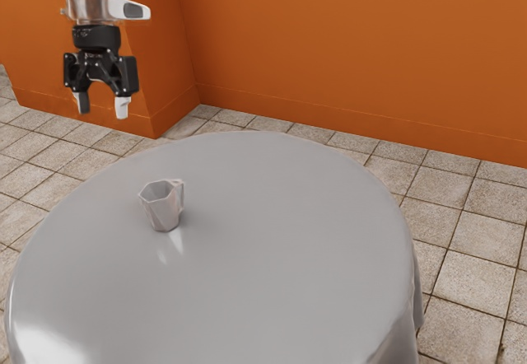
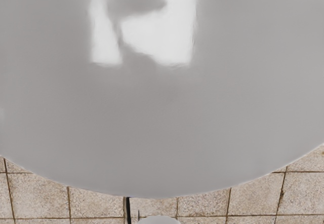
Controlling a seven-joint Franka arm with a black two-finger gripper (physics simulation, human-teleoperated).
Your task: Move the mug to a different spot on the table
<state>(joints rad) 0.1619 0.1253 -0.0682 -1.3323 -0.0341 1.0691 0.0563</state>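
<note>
The task is at its opening step: the approach, with nothing grasped yet. The gripper (image 1: 102, 107) hangs high in the air near the exterior view's upper left, in front of the orange wall (image 1: 346, 35). Its two fingers point down and are spread apart with nothing between them, so it is released.

The mug (image 1: 162, 205) stands upright on the round grey desk (image 1: 288, 240), toward the exterior view's left half and well in from the rim. It is a pale, faceted mug with its mouth facing up, and what looks like a small handle sits on the side toward the exterior view's right. It is well below the gripper, and nothing else stands near it.

In the wrist view the glossy desk (image 2: 162, 122) shows a bright reflection, and its curved edge gives way to floor tiles (image 2: 40, 198).

The next move likely calls for bringing the gripper across over the mug and then lowering it, fingers kept spread. They need to straddle the mug's wall or body before closing. The facets may give flat faces to press on, but an off-centre descent could knock the mug over or push it along the smooth top. There is plenty of bare desk around for a new spot.
</note>
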